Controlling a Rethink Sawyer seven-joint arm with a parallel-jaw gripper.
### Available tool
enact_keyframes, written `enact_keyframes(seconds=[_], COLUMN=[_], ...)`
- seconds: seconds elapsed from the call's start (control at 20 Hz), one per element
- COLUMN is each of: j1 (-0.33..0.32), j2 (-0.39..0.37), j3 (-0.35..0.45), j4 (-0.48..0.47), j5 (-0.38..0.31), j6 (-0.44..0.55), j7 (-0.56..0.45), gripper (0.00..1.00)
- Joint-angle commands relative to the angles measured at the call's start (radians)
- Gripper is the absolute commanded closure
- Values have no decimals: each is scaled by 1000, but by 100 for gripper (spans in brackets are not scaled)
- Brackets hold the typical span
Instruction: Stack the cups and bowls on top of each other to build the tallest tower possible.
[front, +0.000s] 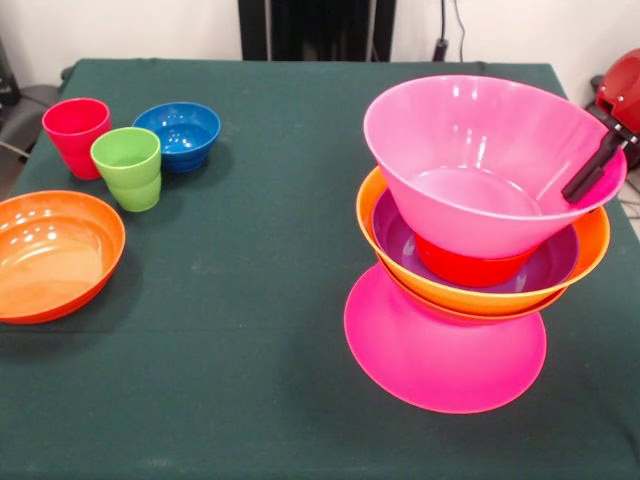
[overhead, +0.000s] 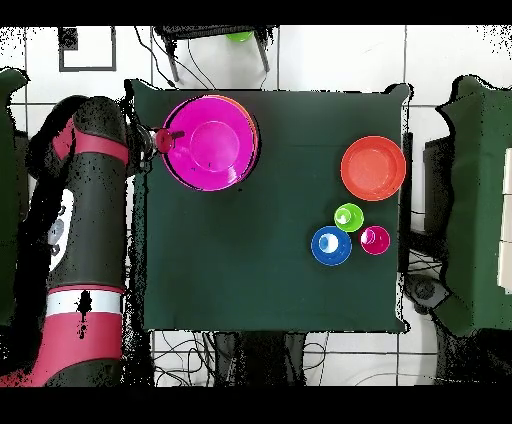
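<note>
Currently | hand (front: 592, 172) clamped on tilted pink bowl (front: 480, 165) rim | bowl sits atop tower (front: 470, 300)

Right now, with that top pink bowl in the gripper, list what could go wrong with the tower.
1. The large hot pink plastic bowl sits tilted on the small red-orange bowl, gripped at its rim by the black gripper; released, it may slide off.
2. The tower rests on an upturned hot pink base bowl; a sideways tug might topple it.
</note>
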Motion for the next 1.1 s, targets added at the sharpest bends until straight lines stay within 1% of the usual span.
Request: enact_keyframes(seconds=[0.05, 0.5, 0.55, 0.85, 1.1], j1=[-3, -6, -7, -20, -24], j2=[2, 3, 1, -4, -5], j3=[61, 69, 73, 95, 96], j4=[84, 78, 82, 81, 81], j5=[26, 37, 41, 57, 79], j6=[-42, -18, -25, -23, -9], j7=[158, 138, 132, 89, 89], gripper=[100, 100, 0, 0, 0])
